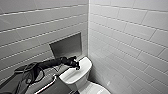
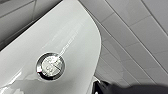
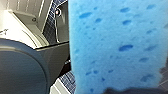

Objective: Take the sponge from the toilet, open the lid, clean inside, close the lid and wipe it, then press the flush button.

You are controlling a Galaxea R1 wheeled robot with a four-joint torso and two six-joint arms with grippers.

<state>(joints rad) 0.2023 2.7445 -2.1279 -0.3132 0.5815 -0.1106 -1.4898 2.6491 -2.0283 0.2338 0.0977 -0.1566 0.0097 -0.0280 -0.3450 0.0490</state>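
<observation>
The sponge (image 3: 115,45) stood close before the right wrist camera, bright blue and pitted. Its lower edge met a dark part of the right end effector (image 3: 117,90), which pinched it and held it clear of any surface. Behind it lay a dark blue, small-tiled surface (image 3: 65,80), well apart from the sponge.

The left arm reached in from the left of the head view, and the left end effector (image 1: 75,65) sat over the tank top (image 1: 83,65) of the toilet (image 1: 75,76), near the tank's rear edge by the wall. Whether it touched the tank could not be told, nor whether it was spread or pressed together. In the left wrist view the round chrome flush button (image 2: 50,66) sat in the glossy white tank top, with bare white surface all around it. A dark part of the arm showed past the tank's curved edge.

The toilet stood in a corner. The grey tiled wall (image 1: 37,27) behind the tank held a rectangular recess (image 1: 67,46) just above the arm. The second tiled wall (image 1: 130,37) ran close along the tank's far side, leaving only a narrow strip there. The open room lay on the arm's own side and above the tank.
</observation>
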